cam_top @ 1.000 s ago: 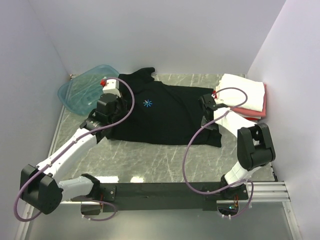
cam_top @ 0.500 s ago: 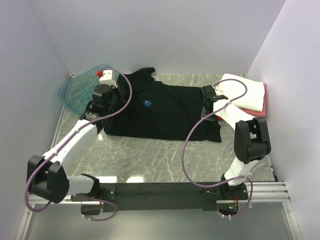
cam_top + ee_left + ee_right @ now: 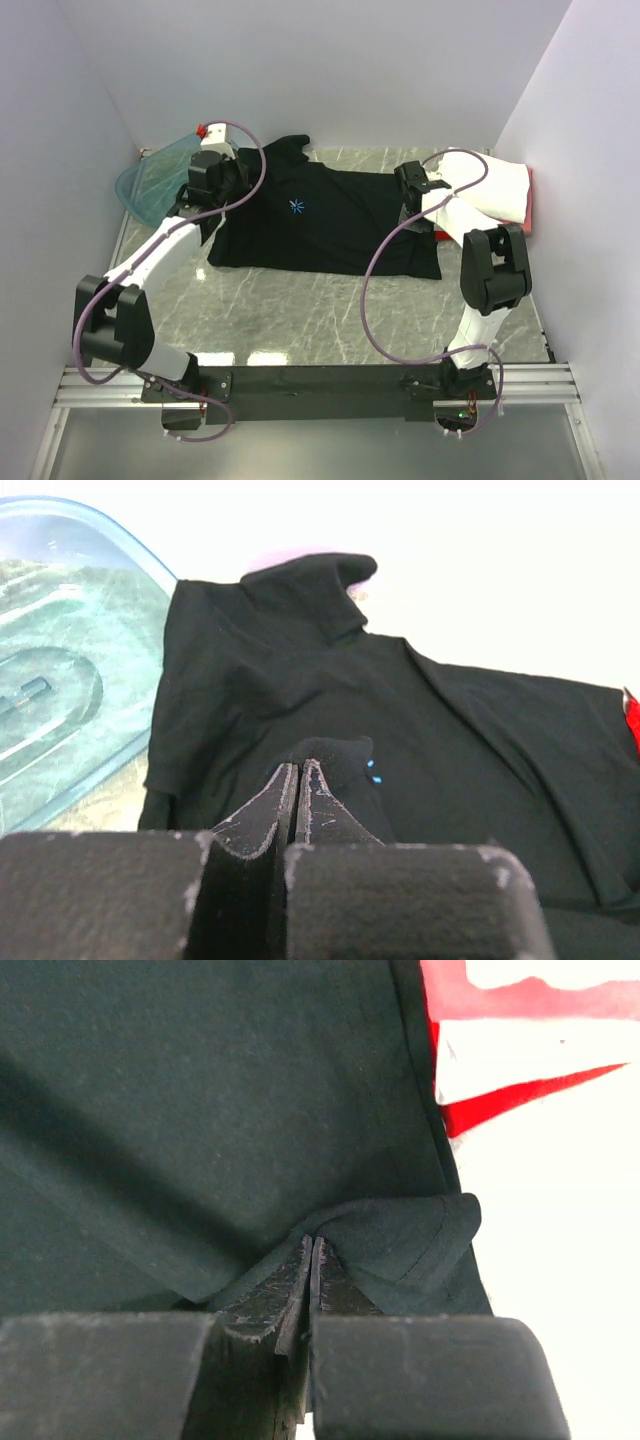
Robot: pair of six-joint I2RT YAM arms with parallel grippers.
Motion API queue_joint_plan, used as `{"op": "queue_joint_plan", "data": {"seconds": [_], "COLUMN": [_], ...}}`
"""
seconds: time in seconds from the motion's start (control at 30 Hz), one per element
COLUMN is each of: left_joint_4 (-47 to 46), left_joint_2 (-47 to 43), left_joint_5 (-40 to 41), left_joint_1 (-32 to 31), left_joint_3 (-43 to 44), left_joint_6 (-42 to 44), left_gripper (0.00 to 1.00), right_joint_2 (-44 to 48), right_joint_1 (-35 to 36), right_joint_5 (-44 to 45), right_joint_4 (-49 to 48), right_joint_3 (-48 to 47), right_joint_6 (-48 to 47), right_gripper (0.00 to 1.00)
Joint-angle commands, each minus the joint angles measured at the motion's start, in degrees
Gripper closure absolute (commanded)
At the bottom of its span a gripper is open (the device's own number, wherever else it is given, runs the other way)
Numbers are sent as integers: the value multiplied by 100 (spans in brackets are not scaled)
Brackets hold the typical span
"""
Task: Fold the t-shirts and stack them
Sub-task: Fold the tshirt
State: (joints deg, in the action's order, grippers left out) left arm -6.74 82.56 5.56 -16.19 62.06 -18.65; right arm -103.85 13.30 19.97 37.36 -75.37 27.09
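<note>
Black t-shirt (image 3: 330, 225) lies spread beside the teal tub (image 3: 150, 185); left end effector (image 3: 300, 767) and right end effector (image 3: 312, 1242) each pinch a raised cloth edge, likely to fold it over.

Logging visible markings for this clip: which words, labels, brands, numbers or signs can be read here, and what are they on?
Words, brands, numbers: none readable in any view.
Sign only: a small blue starburst, without lettering, on the chest of the black t-shirt.
The teal plastic tub: a moulded oval relief shows in the left wrist view, with no legible characters.
</note>
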Motion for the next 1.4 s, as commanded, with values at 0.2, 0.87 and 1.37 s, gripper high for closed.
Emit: {"op": "queue_joint_plan", "data": {"seconds": [0.2, 0.87, 1.37], "left_joint_4": [-372, 567, 1887], "left_joint_2": [690, -1470, -1507], "left_joint_5": [-301, 1113, 1703], "left_joint_1": [160, -78, -25], "left_joint_3": [823, -1756, -2497], "left_joint_6": [204, -1130, -2002], "left_gripper": [92, 2, 27], "right_joint_2": [-109, 1552, 2211], "right_joint_1": [-38, -47, -336], "right_joint_5": [-1, -441, -994], "right_joint_4": [69, -396, -923], "right_joint_3": [-443, 1092, 2684], "right_joint_6": [-99, -55, 165], "right_gripper": [100, 59, 59]}}
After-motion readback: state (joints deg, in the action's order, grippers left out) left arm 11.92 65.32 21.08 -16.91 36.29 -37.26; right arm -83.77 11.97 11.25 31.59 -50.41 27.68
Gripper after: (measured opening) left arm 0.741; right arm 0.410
